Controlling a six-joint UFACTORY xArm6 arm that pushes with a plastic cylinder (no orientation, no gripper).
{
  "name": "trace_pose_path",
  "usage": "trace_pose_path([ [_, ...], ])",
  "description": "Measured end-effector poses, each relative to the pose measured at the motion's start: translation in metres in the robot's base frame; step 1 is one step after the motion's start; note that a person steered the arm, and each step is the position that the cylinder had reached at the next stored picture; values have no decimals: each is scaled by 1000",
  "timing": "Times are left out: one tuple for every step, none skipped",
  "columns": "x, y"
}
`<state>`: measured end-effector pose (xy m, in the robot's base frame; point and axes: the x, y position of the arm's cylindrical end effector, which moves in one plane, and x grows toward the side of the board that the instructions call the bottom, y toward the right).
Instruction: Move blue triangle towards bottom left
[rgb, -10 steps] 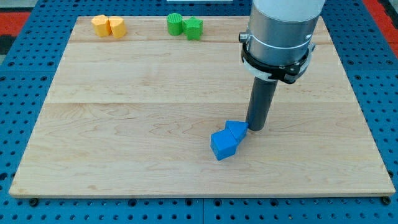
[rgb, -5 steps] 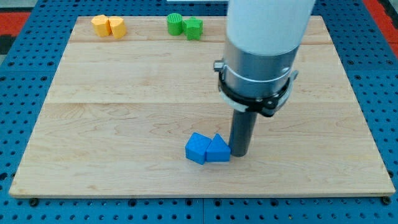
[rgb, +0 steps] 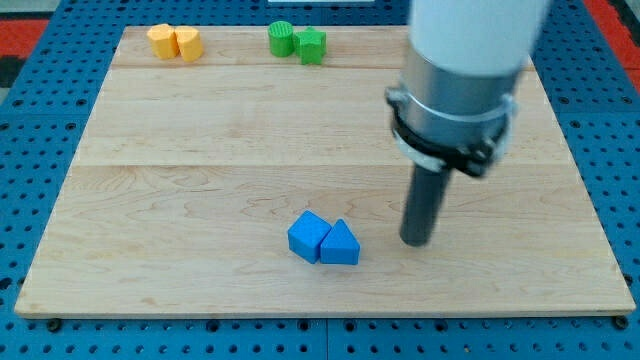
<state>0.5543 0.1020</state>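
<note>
Right now my tip (rgb: 416, 243) sits on the wooden board (rgb: 200, 180), to the view's right of the blue triangle (rgb: 340, 245) w/ a clear gap between, not touching it. No claw on this arm, just a straight dark rod, so nothing opens or closes and nothing is held. Blue triangle lies low on the board, a bit right of centre, pressed against a blue cube (rgb: 307, 236) on its left side. Far off along the view's top edge: two orange blocks (rgb: 174, 42) touching each other near the top left, and two green blocks (rgb: 297, 42) side by side nearer top centre. Exact shapes of those four too small to tell.
</note>
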Motion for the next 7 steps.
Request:
trace_pose_path([
  [16,-44],
  [16,-142],
  [-6,-167],
  [-18,-193],
  [-20,-254],
  [-22,-298],
  [-25,-186],
])
